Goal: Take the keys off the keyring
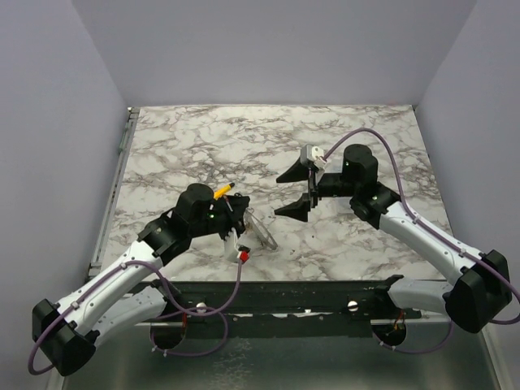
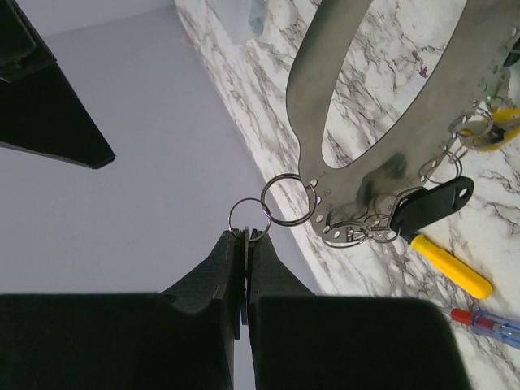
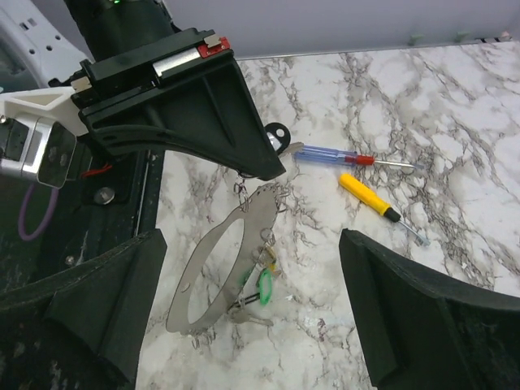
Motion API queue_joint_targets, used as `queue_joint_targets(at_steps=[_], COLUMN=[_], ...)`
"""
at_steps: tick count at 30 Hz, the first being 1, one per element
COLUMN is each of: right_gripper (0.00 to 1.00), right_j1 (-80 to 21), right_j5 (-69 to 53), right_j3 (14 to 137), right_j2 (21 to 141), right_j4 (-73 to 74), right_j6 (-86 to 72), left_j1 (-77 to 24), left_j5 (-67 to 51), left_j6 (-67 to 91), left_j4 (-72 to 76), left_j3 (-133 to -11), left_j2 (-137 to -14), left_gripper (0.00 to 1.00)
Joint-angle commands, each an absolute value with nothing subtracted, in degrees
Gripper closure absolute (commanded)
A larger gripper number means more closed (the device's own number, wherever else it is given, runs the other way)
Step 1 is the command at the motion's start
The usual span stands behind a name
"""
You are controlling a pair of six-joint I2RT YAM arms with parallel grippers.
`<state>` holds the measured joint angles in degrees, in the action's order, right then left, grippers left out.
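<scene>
Left arm [image 1: 122,276] is reaching forward from its base at the near left, wrist angling in toward the middle. Left gripper [image 2: 246,237] is pinching a thin metal ring between its two fingers, nearly closed at the tips. Right arm [image 1: 422,240] is stretching forward and leftward from the near right, wrist facing the left arm. Right gripper [image 1: 297,193] is standing wide open, its fingers [image 3: 406,317] spreading far apart and closing on nothing.

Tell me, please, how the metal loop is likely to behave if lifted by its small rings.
Probably stiff: the loop looks like flat sheet metal. It would likely swing and twist freely, since it is joined to the left gripper only through two linked rings. The keys would probably dangle and shift its balance.
</scene>
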<state>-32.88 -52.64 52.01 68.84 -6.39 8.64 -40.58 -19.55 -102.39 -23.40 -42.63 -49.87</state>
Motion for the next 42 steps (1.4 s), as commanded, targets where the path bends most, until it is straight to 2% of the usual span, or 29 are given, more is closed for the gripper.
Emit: queue_joint_targets(at_steps=[1,5,13,17,28,34,39,42], right_gripper=[0.00,0.04,0.38,0.47,0.56,0.58,0.63,0.71], right_j1=[-32.87,-32.99,-37.33,-38.44,-39.09,-39.31,-39.29,-39.33], right_j5=[-55.86,-56.74,-52.68,-49.18,-49.01,-49.65,-49.37,-49.44], right_j3=[50.68,49.92,47.48,46.16,44.39,44.10,43.84,43.78], right_j2=[69.57,70.78,72.87,72.60,74.61,74.70,74.59,74.52], right_j4=[-7.30,-7.57,-11.93,-15.72,-18.67,-19.07,-20.19,-20.27], right_j6=[13.59,14.89,15.36,14.61,14.74,15.20,15.03,14.94], left_j1=[-40.87,-41.08,-42.54,-43.40,-44.75,-45.12,-45.61,-45.86], left_j5=[-24.31,-26.12,-25.16,-24.92,-23.89,-23.23,-22.94,-22.62], left_j6=[-110.42,-112.24,-110.82,-109.87,-104.95,-102.59,-101.87,-101.57], left_j4=[-16.36,-12.25,-11.86,-11.86,-11.88,-12.60,-13.60,-14.13], left_j3=[-38.72,-36.97,-39.77,-40.32,-43.03,-45.08,-46.03,-46.42], left_j2=[-46.33,-45.63,-48.59,-49.40,-51.68,-53.21,-53.81,-54.12], left_gripper=[1.00,1.00,1.00,1.00,1.00,1.00,1.00,1.00])
